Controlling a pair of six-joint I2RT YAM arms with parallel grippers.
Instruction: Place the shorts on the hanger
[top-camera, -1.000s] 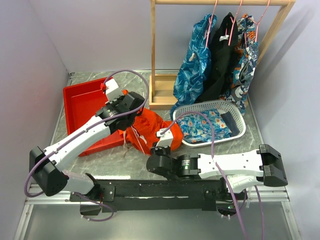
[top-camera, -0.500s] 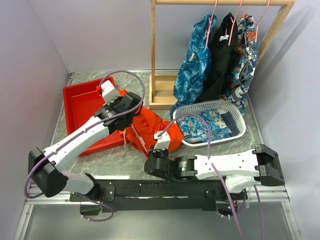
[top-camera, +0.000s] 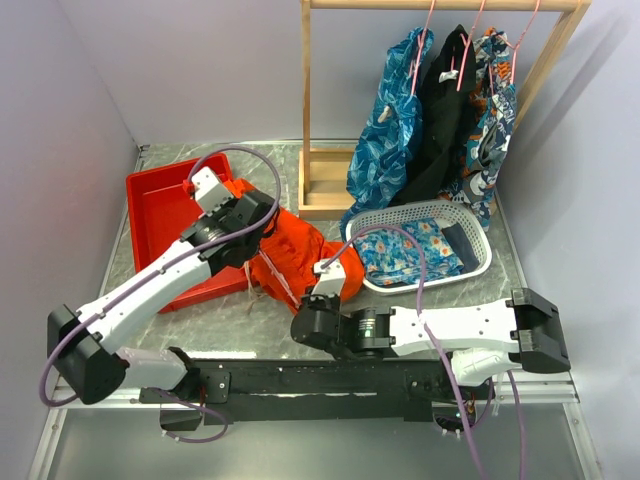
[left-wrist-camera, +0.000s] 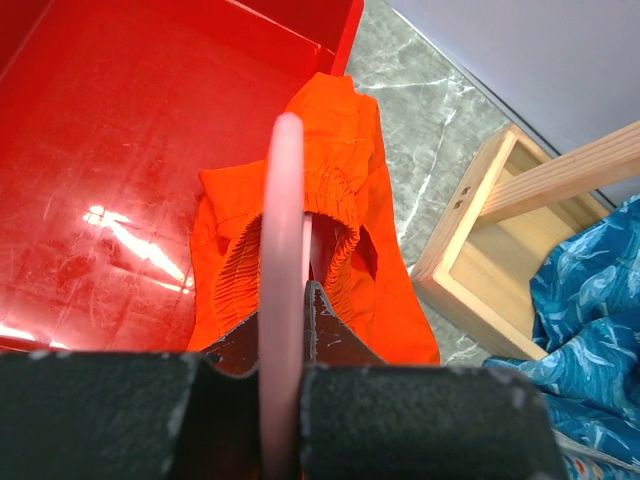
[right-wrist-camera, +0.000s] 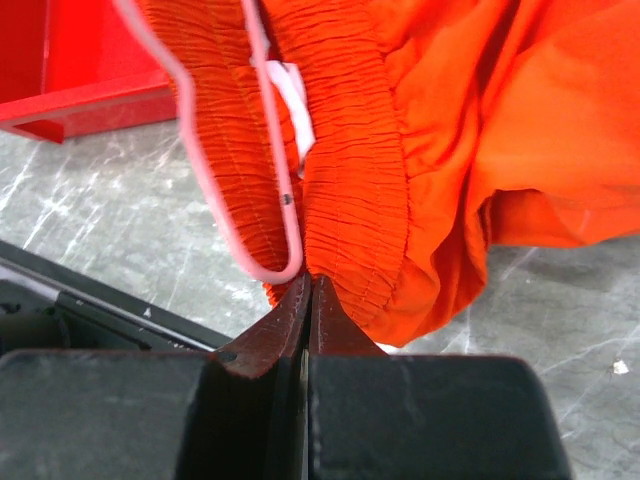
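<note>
The shorts (top-camera: 295, 250), where are they lying? asks Ines.

Strung between the two claws, says Tomas. One end is heaped just ahead of and under the left claw (left-wrist-camera: 287, 335), lapping into the red bin (left-wrist-camera: 120, 150). The other runs right up to the tips of the right claw (right-wrist-camera: 308, 292), with the table (right-wrist-camera: 90, 200) just below.

And the claws themselves?

The left claw is clamped on the hanger (left-wrist-camera: 284, 200). The pink wire passes between its fingers and runs straight out ahead of it, over the gathered waistband (left-wrist-camera: 340, 215). The right claw is pinched tight. The waistband's fold runs into its tips, so I read it as nipping the cloth.

Which way do the shorts point?

Their long axis runs from one claw to the other. The waist opening gapes toward the left claw, and a leg lies out beyond the left claw's tips. A thin pale loop, the hanger's corner I think, lies in that opening just left of the right claw's tips.

What could go wrong?

The wire could catch on the elastic ridges and drag the whole garment instead of sliding through. The nip is on a small bit of fold, so a hard tug might free it and let the opening collapse. A thin round wire can also twist in the left claw's hold and tip the hanger off line.
</note>
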